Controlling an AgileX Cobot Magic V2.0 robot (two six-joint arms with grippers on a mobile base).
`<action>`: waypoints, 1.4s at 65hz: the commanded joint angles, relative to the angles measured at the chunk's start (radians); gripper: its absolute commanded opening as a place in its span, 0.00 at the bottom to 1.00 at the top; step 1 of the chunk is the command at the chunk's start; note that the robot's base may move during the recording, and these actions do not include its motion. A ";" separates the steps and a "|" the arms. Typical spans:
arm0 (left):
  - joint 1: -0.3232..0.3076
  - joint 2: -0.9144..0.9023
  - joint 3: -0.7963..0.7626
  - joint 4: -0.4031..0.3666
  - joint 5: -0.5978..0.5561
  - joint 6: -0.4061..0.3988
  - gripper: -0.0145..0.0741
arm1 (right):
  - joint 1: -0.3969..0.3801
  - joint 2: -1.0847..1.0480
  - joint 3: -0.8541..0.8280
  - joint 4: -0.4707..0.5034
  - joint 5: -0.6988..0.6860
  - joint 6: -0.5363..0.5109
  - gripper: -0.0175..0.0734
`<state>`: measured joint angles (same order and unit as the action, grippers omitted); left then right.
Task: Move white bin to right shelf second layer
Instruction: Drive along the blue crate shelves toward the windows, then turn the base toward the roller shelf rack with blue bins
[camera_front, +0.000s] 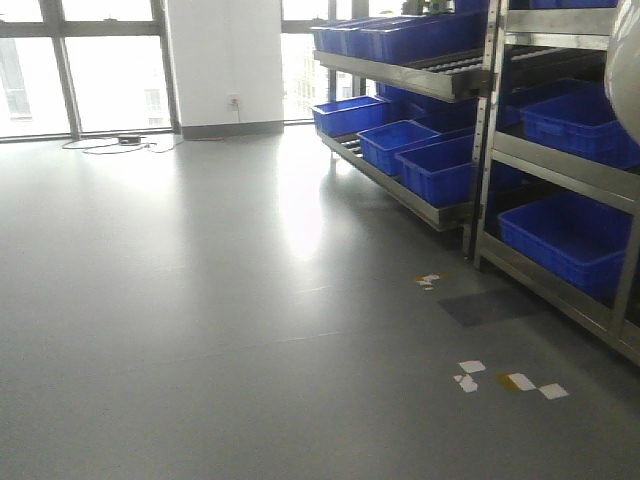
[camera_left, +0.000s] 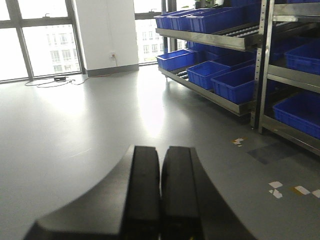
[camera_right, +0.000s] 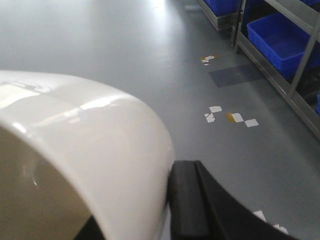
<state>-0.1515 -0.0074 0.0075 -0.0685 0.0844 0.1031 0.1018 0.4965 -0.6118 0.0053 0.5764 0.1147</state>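
**White bin held still near the steel racks, left gripper idle.**

Nearest, at lower left of the right wrist view, the white bin (camera_right: 100, 150) hangs above the floor (camera_right: 125, 50) in the right gripper (camera_right: 172, 200). One black finger (camera_right: 187, 200) presses on its outer wall and the partner finger is hidden, so this one-sided hold on smooth plastic may slip or let the tub swing. At bottom centre of the left wrist view, the left gripper (camera_left: 160, 195) is clenched on nothing. Farther off, at the right edge of the front view, the right shelf second layer (camera_front: 560, 165) bears a blue crate (camera_front: 575, 120). That crate and the upright post (camera_front: 487, 130) could block entry.
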 joint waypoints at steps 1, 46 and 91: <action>-0.008 -0.014 0.037 -0.005 -0.084 -0.004 0.26 | -0.008 0.001 -0.031 0.004 -0.100 0.000 0.25; -0.008 -0.014 0.037 -0.005 -0.084 -0.004 0.26 | -0.008 0.001 -0.031 0.004 -0.100 0.000 0.25; -0.008 -0.014 0.037 -0.005 -0.084 -0.004 0.26 | -0.008 0.001 -0.031 0.004 -0.100 0.000 0.25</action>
<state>-0.1515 -0.0074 0.0075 -0.0685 0.0844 0.1031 0.1018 0.4965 -0.6118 0.0053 0.5764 0.1147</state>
